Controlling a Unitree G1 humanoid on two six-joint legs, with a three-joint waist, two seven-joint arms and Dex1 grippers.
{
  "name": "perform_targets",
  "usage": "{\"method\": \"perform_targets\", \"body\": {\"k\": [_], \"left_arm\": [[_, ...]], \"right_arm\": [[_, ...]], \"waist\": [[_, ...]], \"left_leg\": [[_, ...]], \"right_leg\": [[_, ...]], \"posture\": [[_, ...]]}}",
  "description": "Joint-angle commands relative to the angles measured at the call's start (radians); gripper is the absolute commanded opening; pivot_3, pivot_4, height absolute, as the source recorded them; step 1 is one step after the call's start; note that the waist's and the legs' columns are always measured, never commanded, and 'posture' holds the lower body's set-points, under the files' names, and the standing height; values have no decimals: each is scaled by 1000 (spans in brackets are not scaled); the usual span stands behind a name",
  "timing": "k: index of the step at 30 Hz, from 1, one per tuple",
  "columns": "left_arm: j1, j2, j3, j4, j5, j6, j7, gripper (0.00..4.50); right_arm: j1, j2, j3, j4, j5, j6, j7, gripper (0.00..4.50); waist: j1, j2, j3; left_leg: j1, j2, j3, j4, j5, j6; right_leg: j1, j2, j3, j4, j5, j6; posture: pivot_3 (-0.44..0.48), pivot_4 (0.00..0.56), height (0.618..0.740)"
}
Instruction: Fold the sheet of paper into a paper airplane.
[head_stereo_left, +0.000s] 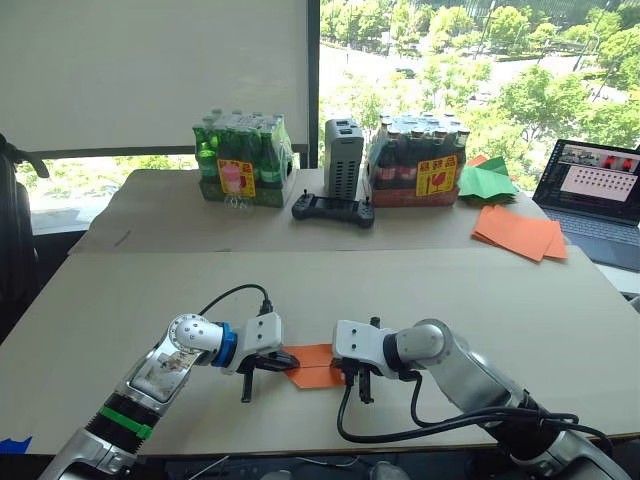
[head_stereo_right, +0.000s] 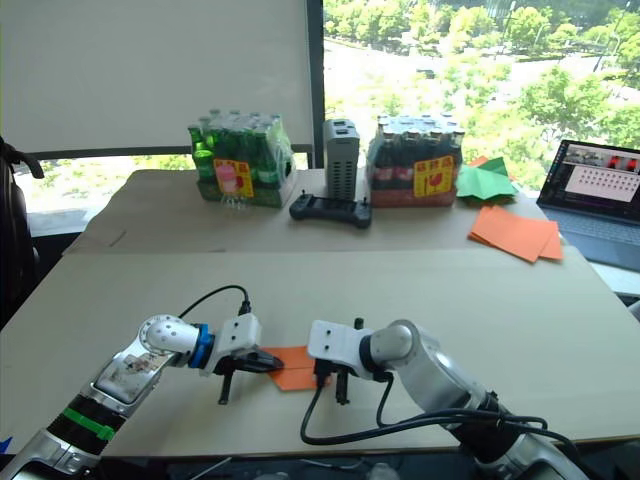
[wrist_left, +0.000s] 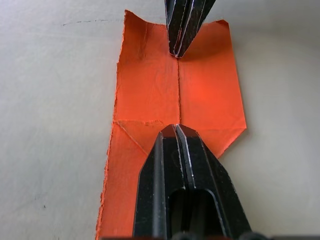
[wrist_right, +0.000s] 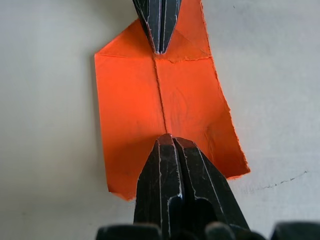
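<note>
The sheet of paper (head_stereo_left: 318, 366) lies flat on the beige table (head_stereo_left: 460, 300) near the front edge, between my two grippers. It is bright orange with a centre crease and folded corners at the end under the left gripper (wrist_left: 175, 129). That gripper is shut, and its tip rests on the crease where the corner folds meet. My right gripper (wrist_right: 167, 138) is also shut, its tip pressing on the same crease near the opposite, ragged end. The two tips face each other along the crease, a short way apart.
At the back stand two bottle packs (head_stereo_left: 240, 160) (head_stereo_left: 415, 160), a grey box (head_stereo_left: 343, 158) and a black controller (head_stereo_left: 333, 210). A stack of flat orange sheets (head_stereo_left: 520, 232), green paper (head_stereo_left: 485, 180) and a laptop (head_stereo_left: 598, 200) sit at the far right.
</note>
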Motion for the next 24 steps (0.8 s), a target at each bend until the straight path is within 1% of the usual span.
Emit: {"method": "perform_targets", "body": {"k": [1,14,16,21,24], "left_arm": [[26,31,-29,38,48,24,-5,0],[24,35,-27,44,52,18,-5,0],[23,35,-27,45,52,17,-5,0],[18,35,-27,50,52,15,-5,0],[15,35,-28,52,53,13,-5,0]], "right_arm": [[53,-71,15,64,-24,98,13,33],[58,-108,-17,7,0,152,7,33],[49,-106,-46,-17,16,160,5,33],[25,-34,-155,-115,140,132,10,33],[6,4,-175,-146,192,118,8,33]], "waist": [[4,0,0],[8,0,0],[8,0,0],[6,-1,1],[0,0,2]], "left_leg": [[0,0,0,0,0,0],[0,-1,0,0,-1,1],[-1,-1,0,0,-1,1],[-2,-1,-1,0,-1,1],[-2,-1,0,-3,-1,1]], "right_leg": [[0,0,0,0,0,0],[1,-3,-1,0,-1,2],[1,-3,-2,0,-2,3],[-1,-3,-2,0,-2,3],[-4,-3,-1,0,-2,3]], "posture": [[0,150,699],[0,150,699],[0,150,699],[0,150,699],[0,150,699]]}}
